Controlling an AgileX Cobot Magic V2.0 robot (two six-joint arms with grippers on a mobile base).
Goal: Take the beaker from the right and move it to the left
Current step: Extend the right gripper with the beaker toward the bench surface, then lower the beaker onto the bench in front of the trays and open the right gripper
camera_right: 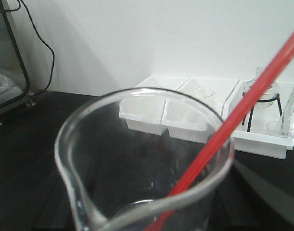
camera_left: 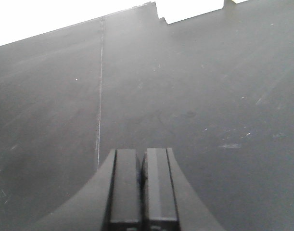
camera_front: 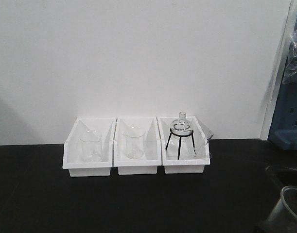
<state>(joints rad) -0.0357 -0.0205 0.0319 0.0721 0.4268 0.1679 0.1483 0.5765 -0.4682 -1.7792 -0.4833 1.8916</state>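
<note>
Beaker (camera_right: 113, 159) is clear glass, holding red rod (camera_right: 252, 92).

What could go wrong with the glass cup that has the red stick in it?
The red stick only leans on the rim of the beaker, so a quick move could fling it out. The beaker is glass and the black table looks hard, so a slip might break it.

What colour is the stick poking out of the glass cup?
The stick is red, leaning in the clear beaker. The right wrist view shows it best.
</note>
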